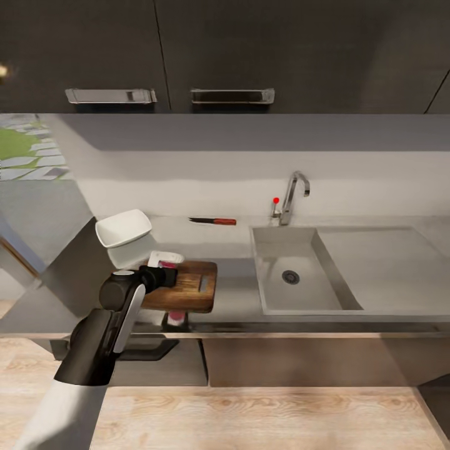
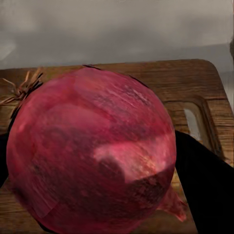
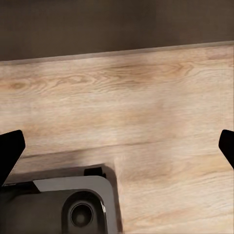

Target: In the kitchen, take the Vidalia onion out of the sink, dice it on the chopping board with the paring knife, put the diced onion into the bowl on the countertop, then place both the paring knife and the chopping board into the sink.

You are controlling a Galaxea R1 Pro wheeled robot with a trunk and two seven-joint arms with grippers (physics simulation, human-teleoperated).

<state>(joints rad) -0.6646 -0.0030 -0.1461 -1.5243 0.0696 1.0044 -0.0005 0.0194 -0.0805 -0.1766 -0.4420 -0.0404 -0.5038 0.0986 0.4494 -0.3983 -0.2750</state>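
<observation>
Here the left gripper (image 1: 167,275) is closed on the Vidalia onion (image 2: 92,153), its dark fingers (image 2: 204,180) pressing the bulb's flanks; it holds the onion low over the near-left part of the chopping board (image 1: 187,286), and I judge this to be the set-down before cutting. The onion is round and glossy — purplish-red papery skin with fine streaks and a tuft of dry brown roots at one end; the board beneath is brown, grained wood with rounded corners and an oval handle slot. Beyond it, the white squarish bowl (image 1: 123,227) waits on the matte grey countertop (image 1: 234,253); the paring knife (image 1: 212,220) — dark blade, red handle — lies near the back wall, between bowl and tap; the sink (image 1: 294,275) stands to the right. The right gripper (image 3: 117,146) hangs spread wide over pale wood floor, holding nothing.
</observation>
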